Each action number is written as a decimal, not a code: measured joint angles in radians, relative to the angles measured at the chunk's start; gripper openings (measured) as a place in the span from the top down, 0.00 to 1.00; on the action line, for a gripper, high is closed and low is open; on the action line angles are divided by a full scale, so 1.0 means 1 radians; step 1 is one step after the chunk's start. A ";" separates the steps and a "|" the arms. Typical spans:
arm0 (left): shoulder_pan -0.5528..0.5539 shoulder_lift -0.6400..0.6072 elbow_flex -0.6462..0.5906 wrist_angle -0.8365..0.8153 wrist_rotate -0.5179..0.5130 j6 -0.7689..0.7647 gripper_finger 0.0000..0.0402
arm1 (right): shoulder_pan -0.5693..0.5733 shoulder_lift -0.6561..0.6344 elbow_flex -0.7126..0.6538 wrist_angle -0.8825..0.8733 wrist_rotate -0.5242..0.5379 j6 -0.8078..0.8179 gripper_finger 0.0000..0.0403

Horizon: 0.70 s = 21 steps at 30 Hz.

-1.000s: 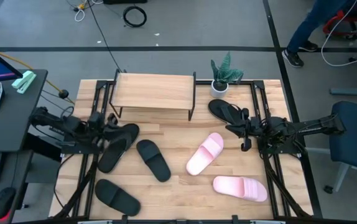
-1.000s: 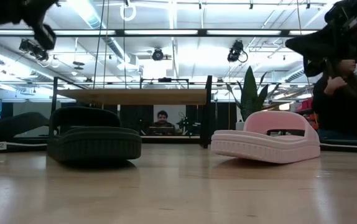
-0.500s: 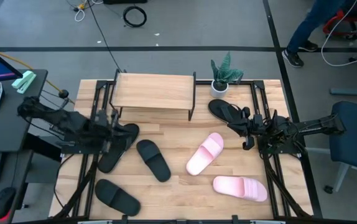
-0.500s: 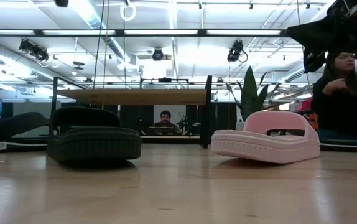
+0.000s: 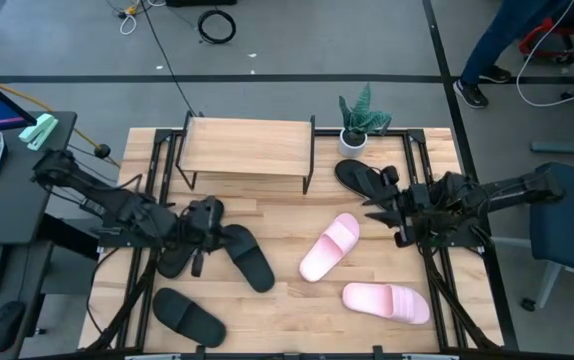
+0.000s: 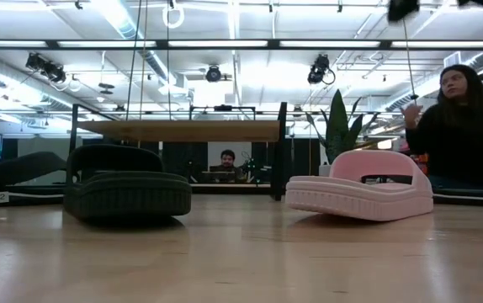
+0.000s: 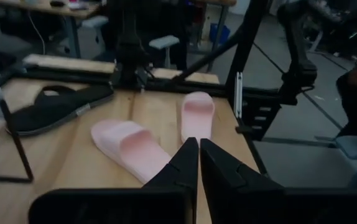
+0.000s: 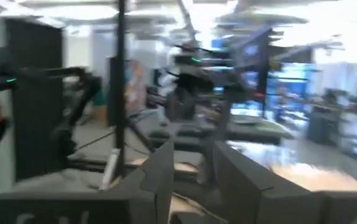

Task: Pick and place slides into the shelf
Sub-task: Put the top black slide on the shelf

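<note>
The left gripper, clenched empty, hangs over two black slides near the worktop's left edge. The right gripper, fingers parted and released, hovers beside the thong flip-flop. Bare boards separate the shelf from the pink slides.

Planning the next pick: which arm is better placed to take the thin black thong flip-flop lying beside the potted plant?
The right arm. Its gripper hovers open right beside the thin black thong flip-flop, while the left gripper is shut, across the table among the black wide-strap slides.
</note>
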 joint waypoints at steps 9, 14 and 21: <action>-0.002 0.011 0.000 -0.003 0.000 -0.037 0.97 | 0.084 0.687 0.388 -0.185 -0.026 -0.206 0.67; -0.015 -0.018 0.000 0.010 -0.001 -0.035 0.97 | 0.084 1.011 0.593 -0.188 -0.021 -0.263 0.67; -0.023 -0.075 0.000 0.015 -0.001 0.070 0.96 | 0.070 1.324 0.880 -0.327 0.147 -0.427 0.67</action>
